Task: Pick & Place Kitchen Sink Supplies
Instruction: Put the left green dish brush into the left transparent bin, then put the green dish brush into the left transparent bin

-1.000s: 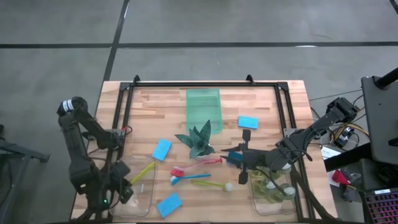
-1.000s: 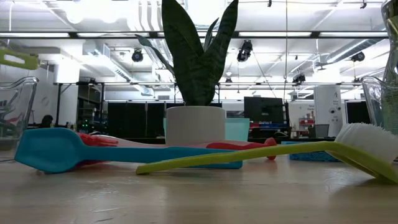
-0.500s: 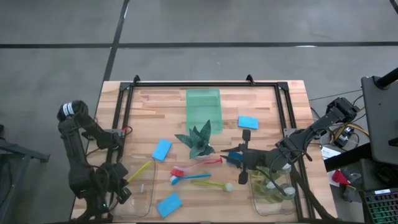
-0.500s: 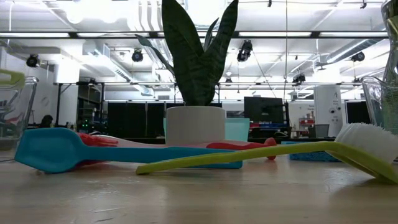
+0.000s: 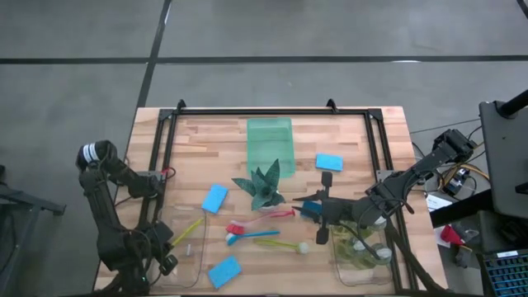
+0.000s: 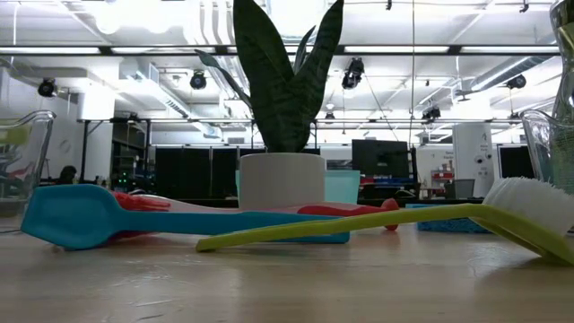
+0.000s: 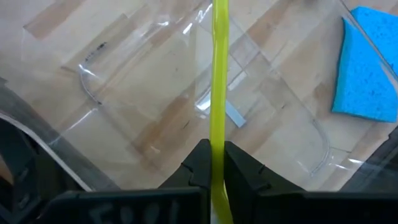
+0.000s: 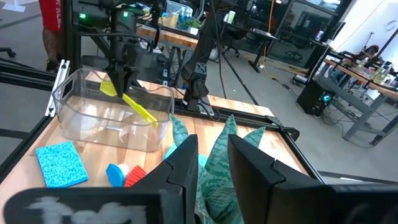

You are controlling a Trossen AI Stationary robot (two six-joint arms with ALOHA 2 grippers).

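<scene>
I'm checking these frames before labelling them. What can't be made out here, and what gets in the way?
- Right gripper, high view: whether its jaws hold anything; the spiky green plant crowds it, and in the right wrist view the leaves fill the gap.
- Yellow long-handled brush, left wrist view: its head; the shut left gripper covers it, while the top edge cuts off its handle end.
- Clear plastic bin on the right, high view: contents too small and blurred to count.

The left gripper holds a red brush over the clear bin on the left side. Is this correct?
Not quite: the brush is yellow, not red, as the left wrist view shows. The left gripper holds it over the clear bin on the left side.
</scene>
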